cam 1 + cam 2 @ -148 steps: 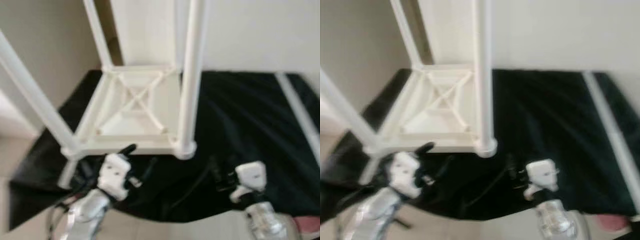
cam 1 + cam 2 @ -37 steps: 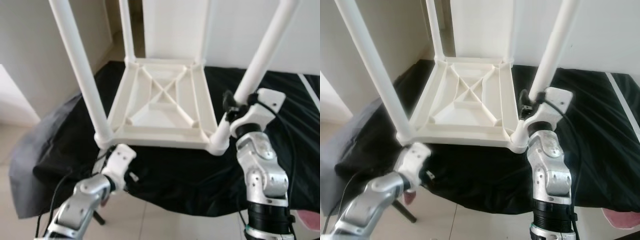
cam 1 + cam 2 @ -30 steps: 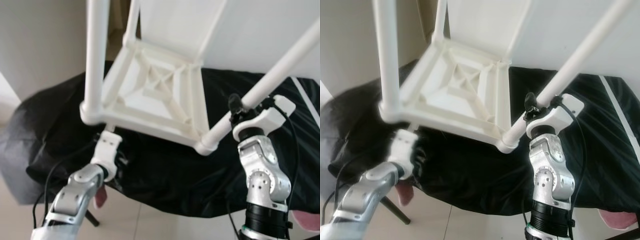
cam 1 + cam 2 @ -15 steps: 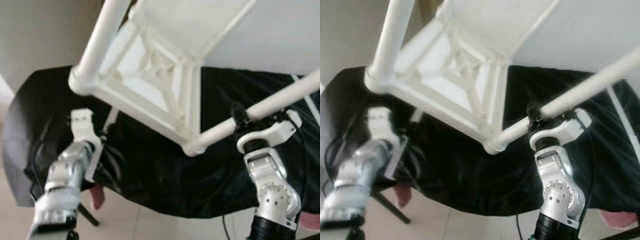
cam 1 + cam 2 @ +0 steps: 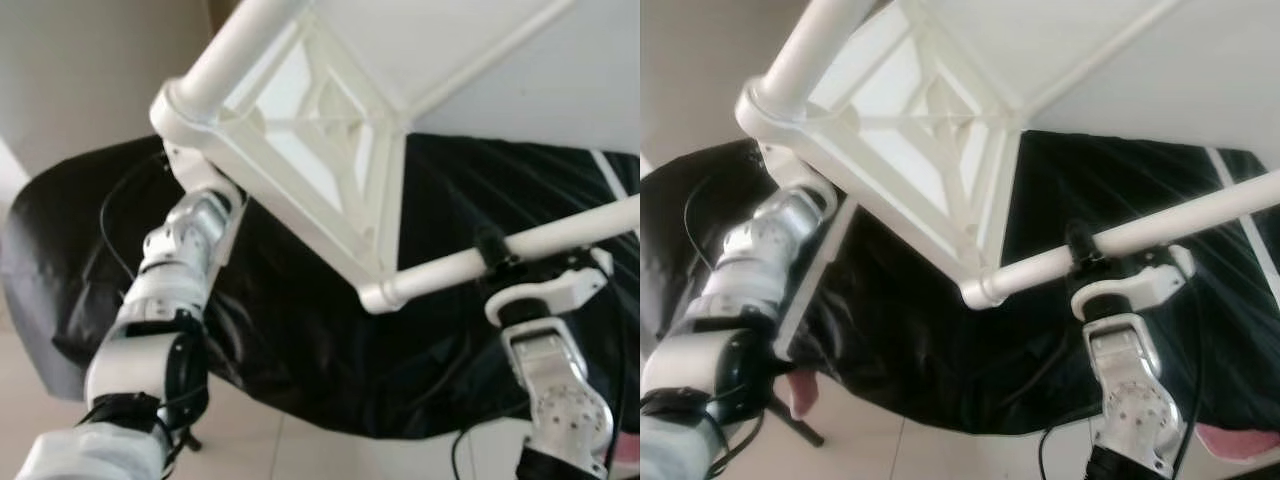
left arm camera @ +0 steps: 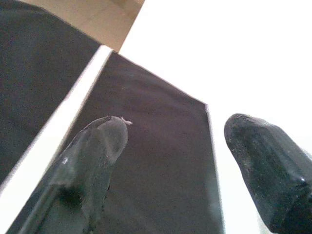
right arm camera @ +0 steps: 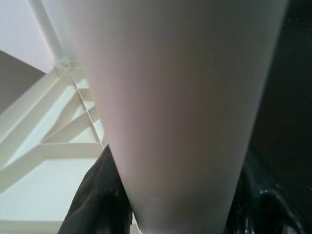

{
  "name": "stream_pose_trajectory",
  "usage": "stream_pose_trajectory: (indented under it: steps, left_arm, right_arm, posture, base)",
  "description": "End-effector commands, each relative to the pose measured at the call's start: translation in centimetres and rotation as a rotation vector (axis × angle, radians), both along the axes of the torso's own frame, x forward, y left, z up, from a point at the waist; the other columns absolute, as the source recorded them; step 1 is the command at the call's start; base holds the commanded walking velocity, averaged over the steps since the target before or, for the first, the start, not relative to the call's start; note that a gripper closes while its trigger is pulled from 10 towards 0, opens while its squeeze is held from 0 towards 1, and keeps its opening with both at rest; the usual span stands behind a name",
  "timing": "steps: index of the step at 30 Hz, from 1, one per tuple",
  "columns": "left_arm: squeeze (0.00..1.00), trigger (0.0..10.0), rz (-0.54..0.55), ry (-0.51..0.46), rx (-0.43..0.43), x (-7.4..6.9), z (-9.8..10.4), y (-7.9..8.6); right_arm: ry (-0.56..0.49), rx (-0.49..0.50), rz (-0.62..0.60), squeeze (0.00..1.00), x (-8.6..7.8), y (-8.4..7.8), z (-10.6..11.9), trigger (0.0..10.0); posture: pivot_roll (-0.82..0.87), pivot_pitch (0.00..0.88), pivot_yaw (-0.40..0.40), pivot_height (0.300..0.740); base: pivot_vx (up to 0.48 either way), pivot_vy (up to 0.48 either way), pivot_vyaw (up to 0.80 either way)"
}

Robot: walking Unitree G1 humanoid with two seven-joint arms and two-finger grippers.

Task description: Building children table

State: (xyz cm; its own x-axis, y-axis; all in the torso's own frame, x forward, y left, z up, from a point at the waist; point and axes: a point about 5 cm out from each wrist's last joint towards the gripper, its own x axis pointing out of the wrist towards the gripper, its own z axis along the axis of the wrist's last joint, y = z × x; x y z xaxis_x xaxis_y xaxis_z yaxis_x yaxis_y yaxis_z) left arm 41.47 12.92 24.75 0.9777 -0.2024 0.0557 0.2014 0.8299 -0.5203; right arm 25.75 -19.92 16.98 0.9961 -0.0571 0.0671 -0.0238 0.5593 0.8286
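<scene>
The white children's table is tipped up on its side over the black cloth, its ribbed underside facing me. My right gripper is shut on the near right leg, which lies almost level. In the right wrist view that leg sits between the black fingers. My left arm reaches up to the table's near left corner, where its end is hidden behind the frame. In the left wrist view the left gripper is open with nothing between its fingers, above the cloth.
A loose white bar lies on the cloth at the far right, and another lies beside my left arm. Pink objects rest on the tiled floor at the lower right and lower left. A pale wall stands behind.
The table has tipped further onto its side and the held leg has swung down to nearly level. My left arm has risen from over the cloth to the table's near left corner.
</scene>
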Motion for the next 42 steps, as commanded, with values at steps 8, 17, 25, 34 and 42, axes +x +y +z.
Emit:
stream_pose_trajectory:
  steps: [8,17,25,34,42]
  left_arm:
    - [0.0,10.0,-0.406,-0.304,-0.1,-1.1,7.5,-7.0]
    - [0.0,10.0,-0.565,-0.388,-0.097,-2.3,10.6,-11.3]
    - [0.0,10.0,-0.612,-0.42,-0.082,-2.7,11.9,-12.3]
    - [0.0,10.0,-0.655,-0.45,-0.084,-3.1,13.2,-13.2]
    - [0.0,10.0,-0.693,-0.445,-0.07,-3.3,12.3,-13.7]
  right_arm:
    - [0.086,0.115,0.095,0.0,-1.1,2.1,-4.1,10.0]
    - [0.104,0.021,-0.033,1.0,-6.3,0.2,-6.5,10.0]
    - [0.232,-0.042,-0.05,1.0,-12.1,0.1,-8.7,10.0]
    - [0.141,-0.165,-0.145,0.0,-15.2,-0.8,-7.6,10.0]
    - [-0.061,-0.344,-0.32,0.0,-10.7,-3.6,-2.0,10.0]
  posture:
    - [-0.03,0.059,0.036,0.74]
    - [-0.05,0.099,0.075,0.74]
    - [-0.09,0.121,0.115,0.74]
    - [-0.12,0.131,0.148,0.74]
    - [-0.12,0.114,0.151,0.74]
  base:
    - [0.0,0.0,0.0]
    - [0.0,0.0,0.0]
    - [0.0,0.0,0.0]
    - [0.0,0.0,0.0]
    - [0.0,0.0,0.0]
